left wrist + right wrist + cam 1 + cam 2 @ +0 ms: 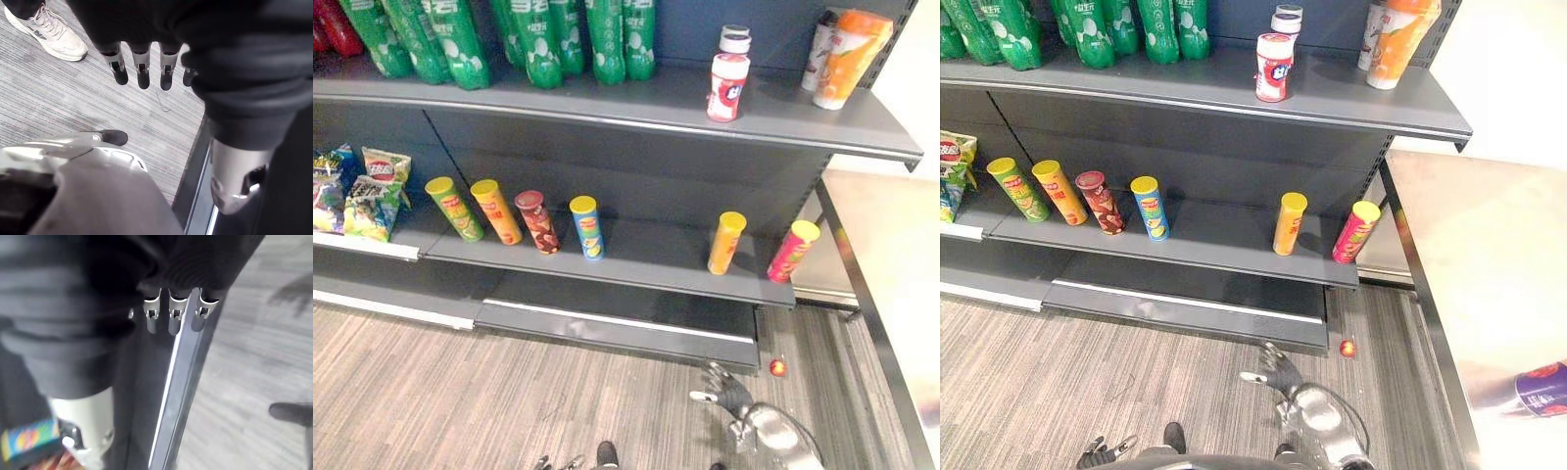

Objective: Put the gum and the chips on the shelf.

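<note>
A white and red gum bottle (pixel 728 83) stands on the top shelf (pixel 607 103), with a second one (pixel 736 39) behind it. Several chips cans stand tilted on the middle shelf (pixel 636 264), among them an orange one (pixel 725 242) and a pink one (pixel 792 250) at the right end. My right hand (pixel 724 390) hangs low over the floor in front of the bottom shelf, open and empty. My left hand (pixel 1107 452) shows at the lower edge, its fingers (pixel 142 73) straight and holding nothing.
Green bottles (pixel 538 39) fill the top shelf's left, and an orange bottle (pixel 850 54) stands at its right. Snack bags (pixel 372 196) lie at the far left. A small red ball (pixel 777 367) sits on the floor. On a table (pixel 1469 255) at the right lies a purple can (pixel 1542 387). A person's shoe (pixel 49 32) is near.
</note>
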You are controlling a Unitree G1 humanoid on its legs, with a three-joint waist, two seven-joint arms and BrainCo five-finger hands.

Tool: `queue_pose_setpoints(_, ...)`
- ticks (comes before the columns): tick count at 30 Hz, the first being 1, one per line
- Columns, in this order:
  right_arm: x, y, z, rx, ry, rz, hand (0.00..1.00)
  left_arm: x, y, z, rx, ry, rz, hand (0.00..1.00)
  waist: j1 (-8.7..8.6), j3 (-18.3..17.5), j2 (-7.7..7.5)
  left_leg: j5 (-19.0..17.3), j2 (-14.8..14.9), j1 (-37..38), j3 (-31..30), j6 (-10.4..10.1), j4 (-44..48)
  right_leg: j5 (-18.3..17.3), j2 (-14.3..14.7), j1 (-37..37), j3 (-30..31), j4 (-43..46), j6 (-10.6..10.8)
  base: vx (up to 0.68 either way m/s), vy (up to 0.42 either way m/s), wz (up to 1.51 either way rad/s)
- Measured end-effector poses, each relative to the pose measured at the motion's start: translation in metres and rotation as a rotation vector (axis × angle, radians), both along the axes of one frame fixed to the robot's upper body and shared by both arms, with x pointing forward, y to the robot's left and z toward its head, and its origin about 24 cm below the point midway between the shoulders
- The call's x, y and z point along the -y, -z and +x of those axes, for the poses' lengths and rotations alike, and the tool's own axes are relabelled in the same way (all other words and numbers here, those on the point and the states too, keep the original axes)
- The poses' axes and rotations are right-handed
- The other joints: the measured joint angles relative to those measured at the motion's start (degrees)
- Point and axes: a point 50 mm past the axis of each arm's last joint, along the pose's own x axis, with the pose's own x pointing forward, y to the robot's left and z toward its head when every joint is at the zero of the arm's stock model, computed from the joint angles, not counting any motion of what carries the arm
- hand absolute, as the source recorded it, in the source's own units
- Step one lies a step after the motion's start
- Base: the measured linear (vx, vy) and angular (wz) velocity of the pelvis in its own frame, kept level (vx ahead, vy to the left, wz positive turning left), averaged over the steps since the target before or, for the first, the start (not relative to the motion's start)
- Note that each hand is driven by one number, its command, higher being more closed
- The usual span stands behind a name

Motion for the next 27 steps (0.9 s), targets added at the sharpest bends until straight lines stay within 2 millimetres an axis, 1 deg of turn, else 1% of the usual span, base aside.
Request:
queue_pose_setpoints(1, 0.006, 0.005, -0.006, -0.029, 0.034, -0.016, 0.00, 0.000, 0.000, 0.000, 0.000, -0.001, -0.001, 0.00, -0.01, 0.0, 0.03, -0.1, 0.0, 0.2, -0.1, 0.0, 0.0, 0.0, 0.0, 0.4, -0.1, -0.1, 0.0, 0.07, -0.006, 0.07)
queue_pose_setpoints(4, 0.030, 0.024, -0.035, -0.181, 0.160, -0.099, 0.00, 0.000, 0.002, -0.002, -0.024, -0.011, -0.008, 0.00, -0.30, 0.1, 0.27, -0.3, 0.0, 0.7, -0.8, -0.3, 0.0, -0.5, 0.0, 1.0, -0.8, 0.1, 0.0, 0.06, -0.012, 0.07)
queue_pose_setpoints(5, 0.032, 0.025, -0.038, -0.190, 0.167, -0.103, 0.00, 0.000, 0.002, -0.002, -0.026, -0.012, -0.009, 0.00, -0.33, 0.2, 0.30, -0.3, -0.1, 0.8, -0.8, -0.3, 0.0, -0.5, 0.0, 1.2, -0.9, 0.0, 0.0, 0.06, -0.015, 0.08)
queue_pose_setpoints(6, 0.037, 0.029, -0.051, -0.237, 0.198, -0.117, 0.00, 0.000, 0.003, -0.003, -0.036, -0.020, -0.015, 0.00, -0.63, 0.3, 0.42, -0.4, -0.1, 1.4, -0.8, -0.3, 0.0, -0.9, 0.0, 1.6, -1.0, 0.2, 0.0, 0.05, -0.013, 0.03)
queue_pose_setpoints(8, 0.039, 0.030, -0.053, -0.245, 0.233, -0.114, 0.00, 0.001, 0.005, -0.006, -0.050, -0.023, -0.026, 0.00, -0.81, 0.4, 0.61, -0.4, 0.0, 2.0, -0.8, -0.4, 0.0, -1.4, 0.0, 1.7, -0.9, 0.7, 0.0, 0.03, -0.013, -0.05)
queue_pose_setpoints(9, 0.039, 0.031, -0.054, -0.253, 0.249, -0.112, 0.00, 0.001, 0.006, -0.009, -0.061, -0.026, -0.035, 0.00, -1.47, 0.4, 0.65, -0.5, 0.0, 2.3, -0.7, -0.5, 0.0, -1.6, 0.0, 2.2, -1.0, 0.8, 0.0, 0.00, 0.000, 0.00)
queue_pose_setpoints(10, 0.039, 0.031, -0.054, -0.255, 0.258, -0.110, 0.00, 0.003, 0.006, -0.010, -0.064, -0.025, -0.046, 0.00, -1.73, 0.3, 0.66, -0.9, 0.1, 2.5, -0.7, -0.7, 0.0, -1.8, 0.0, 2.3, -1.0, 0.8, 0.0, 0.00, 0.000, 0.00)
queue_pose_setpoints(14, 0.042, 0.032, -0.058, -0.272, 0.263, -0.137, 0.00, 0.004, 0.007, -0.012, -0.058, -0.086, -0.074, 0.00, -1.57, 0.5, 0.52, -1.4, -0.1, 3.6, 0.2, -0.5, 0.0, -2.6, -0.2, 2.9, -0.8, 0.9, 0.4, 0.02, 0.003, -0.05)
queue_pose_setpoints(15, 0.045, 0.033, -0.061, -0.283, 0.292, -0.134, 0.00, 0.003, 0.008, -0.014, -0.062, -0.124, -0.086, 0.00, -1.66, 0.9, -0.10, -1.9, -0.5, 4.2, 0.4, -0.2, 0.1, -2.8, -0.6, 3.3, -0.7, 1.1, 0.7, 0.03, 0.035, -0.03)
queue_pose_setpoints(17, 0.050, 0.034, -0.064, -0.296, 0.339, -0.136, 0.00, 0.003, 0.008, -0.011, -0.052, -0.117, -0.097, 0.00, -1.96, 1.1, -0.12, -2.4, -1.2, 4.2, 0.5, 0.5, 0.4, -3.8, -1.6, 2.8, -0.5, 2.7, 1.3, 0.04, 0.065, 0.00)
queue_pose_setpoints(18, 0.054, 0.034, -0.069, -0.307, 0.400, -0.128, 0.00, 0.003, 0.007, -0.010, -0.045, -0.110, -0.104, 0.00, -2.29, 1.2, -0.45, -2.7, -2.0, 4.3, 0.8, 0.9, 0.5, -4.4, -2.7, 1.5, 0.1, 4.9, 1.5, 0.05, 0.085, 0.00)
queue_pose_setpoints(19, 0.056, 0.034, -0.073, -0.312, 0.438, -0.119, 0.00, 0.000, 0.007, -0.009, -0.040, -0.105, -0.102, 0.00, -2.62, 1.6, -0.75, -3.3, -2.6, 4.0, 1.1, 1.3, 1.5, -4.8, -3.5, 0.8, 0.6, 6.3, 2.1, 0.06, 0.124, -0.18)
queue_pose_setpoints(20, 0.060, 0.035, -0.079, -0.321, 0.508, -0.102, 0.00, -0.002, 0.006, -0.008, -0.035, -0.097, -0.103, 0.00, -2.93, 2.9, -1.22, -5.1, -3.1, 3.6, 2.4, 1.9, 4.6, -5.1, -4.9, 0.1, 1.8, 8.3, 2.5, 0.04, 0.132, -0.49)
queue_pose_setpoints(21, 0.062, 0.037, -0.092, -0.343, 0.582, -0.089, 0.00, -0.002, 0.006, -0.008, -0.038, -0.081, -0.111, 0.00, -3.13, 3.7, -1.22, -7.1, -2.9, 3.1, 4.0, 2.3, 7.6, -4.5, -5.7, -0.7, 3.6, 9.7, 3.5, 0.04, 0.131, -0.65)
queue_pose_setpoints(22, 0.063, 0.038, -0.099, -0.357, 0.613, -0.088, 0.00, -0.002, 0.006, -0.007, -0.039, -0.073, -0.120, 0.00, -3.20, 4.1, -1.17, -8.1, -2.9, 3.0, 5.0, 2.5, 8.8, -4.0, -5.7, -1.2, 4.5, 10.6, 4.2, 0.02, 0.125, -0.84)
queue_pose_setpoints(23, 0.066, 0.039, -0.115, -0.381, 0.678, -0.091, 0.00, -0.001, 0.007, -0.006, -0.039, -0.064, -0.137, 0.00, -3.31, 5.0, -0.97, -10.0, -2.4, 3.1, 7.2, 2.9, 10.8, -2.5, -5.8, -2.3, 5.6, 11.7, 4.6, -0.02, 0.150, -0.97)
queue_pose_setpoints(24, 0.068, 0.040, -0.134, -0.413, 0.733, -0.098, 0.00, 0.000, 0.007, -0.004, -0.030, -0.057, -0.155, 0.00, -3.35, 5.4, -0.45, -11.5, -1.2, 3.2, 10.0, 3.2, 12.4, 0.6, -5.1, -3.3, 5.2, 11.6, 4.2, -0.04, 0.163, -1.09)
queue_pose_setpoints(25, 0.068, 0.040, -0.140, -0.420, 0.753, -0.100, 0.00, 0.001, 0.006, -0.001, -0.019, -0.060, -0.164, 0.00, -3.33, 5.6, -0.06, -11.9, -0.4, 3.5, 11.8, 3.5, 12.7, 2.7, -4.5, -4.1, 5.0, 11.2, 3.8, -0.09, 0.269, -1.44)
queue_pose_setpoints(26, 0.068, 0.040, -0.143, -0.419, 0.763, -0.102, 0.00, 0.008, 0.008, -0.002, -0.011, -0.073, -0.190, 0.00, -3.13, 6.2, 2.32, -12.5, 1.9, 4.5, 15.9, 4.3, 12.6, 6.8, -3.0, -5.0, 3.4, 9.4, 1.6, -0.11, 0.277, -1.68)
queue_pose_setpoints(27, 0.066, 0.040, -0.143, -0.418, 0.753, -0.091, 0.00, 0.006, 0.007, -0.001, 0.004, -0.080, -0.190, 0.00, -3.64, 6.7, 1.66, -12.9, 3.1, 5.1, 20.1, 5.0, 12.6, 5.0, -3.9, -6.8, -2.4, 15.4, -1.7, -0.10, 0.239, -1.71)
